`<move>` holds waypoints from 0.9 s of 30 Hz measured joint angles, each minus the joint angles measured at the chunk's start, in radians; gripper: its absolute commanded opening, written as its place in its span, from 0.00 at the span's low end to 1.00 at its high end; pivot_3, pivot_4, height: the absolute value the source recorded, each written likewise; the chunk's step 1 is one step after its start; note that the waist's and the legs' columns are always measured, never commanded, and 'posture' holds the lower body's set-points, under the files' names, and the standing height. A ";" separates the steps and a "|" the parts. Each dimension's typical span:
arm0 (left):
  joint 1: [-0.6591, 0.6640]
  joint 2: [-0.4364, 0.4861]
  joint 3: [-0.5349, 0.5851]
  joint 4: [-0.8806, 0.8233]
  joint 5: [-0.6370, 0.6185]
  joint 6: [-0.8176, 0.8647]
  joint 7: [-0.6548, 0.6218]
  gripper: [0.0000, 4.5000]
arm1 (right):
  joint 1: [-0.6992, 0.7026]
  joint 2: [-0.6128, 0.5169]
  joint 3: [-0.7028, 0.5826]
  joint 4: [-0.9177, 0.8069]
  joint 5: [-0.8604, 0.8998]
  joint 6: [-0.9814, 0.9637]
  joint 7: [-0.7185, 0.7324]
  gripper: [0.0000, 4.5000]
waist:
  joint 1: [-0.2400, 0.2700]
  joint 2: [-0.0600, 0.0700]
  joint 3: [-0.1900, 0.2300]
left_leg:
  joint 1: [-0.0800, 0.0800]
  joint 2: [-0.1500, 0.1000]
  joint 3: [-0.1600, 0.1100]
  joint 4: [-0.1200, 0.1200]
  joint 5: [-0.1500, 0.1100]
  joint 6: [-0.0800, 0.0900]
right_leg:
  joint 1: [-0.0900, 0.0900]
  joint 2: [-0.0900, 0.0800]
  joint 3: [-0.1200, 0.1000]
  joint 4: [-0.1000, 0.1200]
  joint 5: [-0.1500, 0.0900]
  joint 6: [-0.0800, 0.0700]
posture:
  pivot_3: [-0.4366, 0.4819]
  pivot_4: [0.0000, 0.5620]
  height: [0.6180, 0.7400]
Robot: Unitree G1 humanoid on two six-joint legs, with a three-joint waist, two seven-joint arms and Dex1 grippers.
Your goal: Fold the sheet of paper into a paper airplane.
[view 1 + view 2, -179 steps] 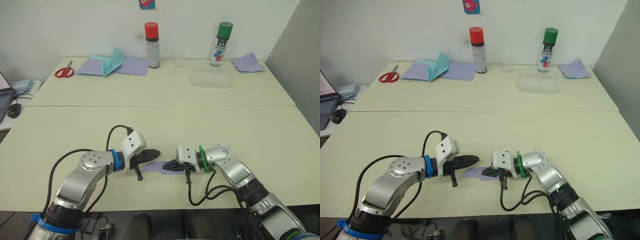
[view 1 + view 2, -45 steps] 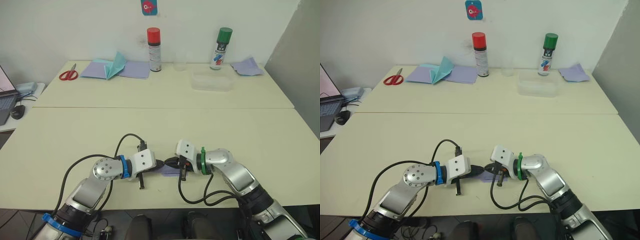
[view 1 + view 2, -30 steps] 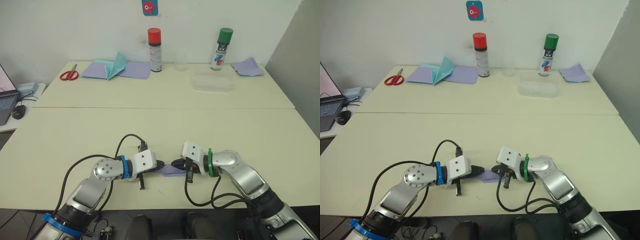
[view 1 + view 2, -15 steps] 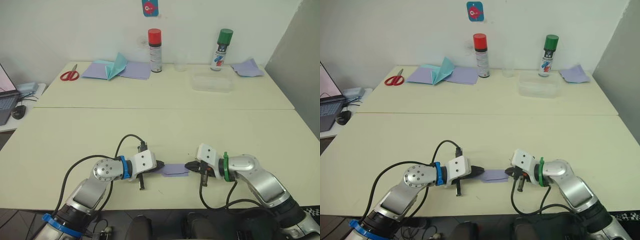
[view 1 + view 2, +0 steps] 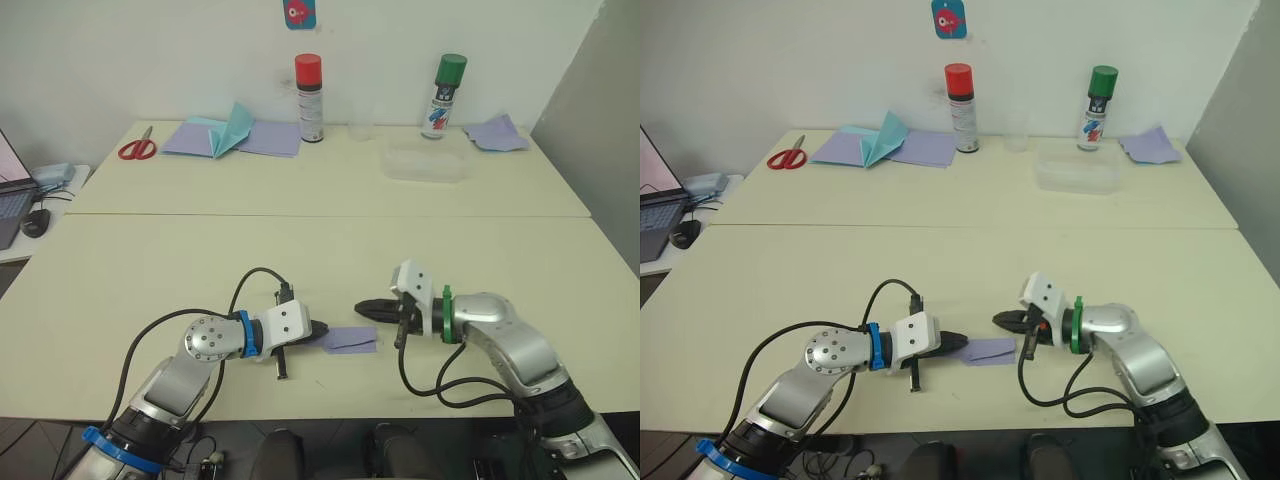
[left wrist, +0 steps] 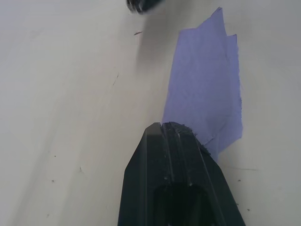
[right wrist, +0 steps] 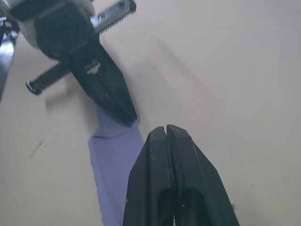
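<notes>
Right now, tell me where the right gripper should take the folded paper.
Take the sheet of paper at its free right end, coming in low from the right. It lies flat, and the left gripper pins its left end, so that end is blocked.

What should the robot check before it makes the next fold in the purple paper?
1. Paper lies flat on the table: ok. The folded sheet of paper rests flat between the two grippers.
2. Left gripper pins the paper: ok. Its shut tips sit on the paper's near end in the left wrist view.
3. Right gripper is off the paper: ok. It is shut, empty and raised beside the paper's far end.
4. Creases are sharp enough: cannot tell.
5. Layers line up: not ok. One edge looks stepped and uneven.
</notes>
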 measured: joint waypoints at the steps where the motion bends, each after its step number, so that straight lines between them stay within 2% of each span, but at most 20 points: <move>1: 0.000 0.000 0.000 0.000 0.000 0.000 0.000 0.00 | 0.004 0.003 0.022 0.010 -0.014 -0.001 -0.002 0.01 | 0.000 0.000 0.000 | 0.000 0.000 0.000 0.000 0.000 0.000 | 0.000 0.000 0.000 0.000 0.000 0.000 | 0.48 0.27 1.00; 12: -0.004 -0.001 0.015 -0.001 -0.009 0.009 0.002 0.00 | 0.014 -0.001 0.094 0.020 -0.104 -0.055 -0.009 0.01 | 0.000 0.000 -0.001 | 0.001 0.000 0.000 0.000 0.000 0.000 | 0.000 0.000 0.000 0.000 0.000 0.000 | 0.48 0.27 1.00; 20: -0.077 -0.096 0.150 -0.063 -0.264 0.356 0.021 0.00 | 0.006 0.015 0.095 0.039 -0.112 -0.082 -0.013 0.01 | -0.002 -0.005 0.003 | 0.000 0.001 -0.002 0.000 0.000 0.000 | -0.001 0.003 -0.002 0.001 0.000 0.001 | 0.48 0.27 1.00; 24: -0.113 -0.125 0.115 -0.105 -0.275 0.413 0.027 0.00 | 0.005 0.021 0.099 0.048 -0.112 -0.089 -0.013 0.01 | -0.006 -0.005 0.003 | 0.000 0.001 -0.001 0.000 0.000 0.000 | -0.001 0.003 0.000 0.001 0.000 0.001 | 0.48 0.27 1.00; 27: -0.102 -0.119 0.046 -0.110 -0.234 0.414 0.028 0.00 | 0.004 0.025 0.101 0.049 -0.112 -0.088 -0.016 0.01 | -0.008 -0.005 0.003 | 0.000 0.001 -0.001 0.000 0.000 0.000 | -0.001 0.003 0.000 0.001 0.000 0.001 | 0.48 0.27 1.00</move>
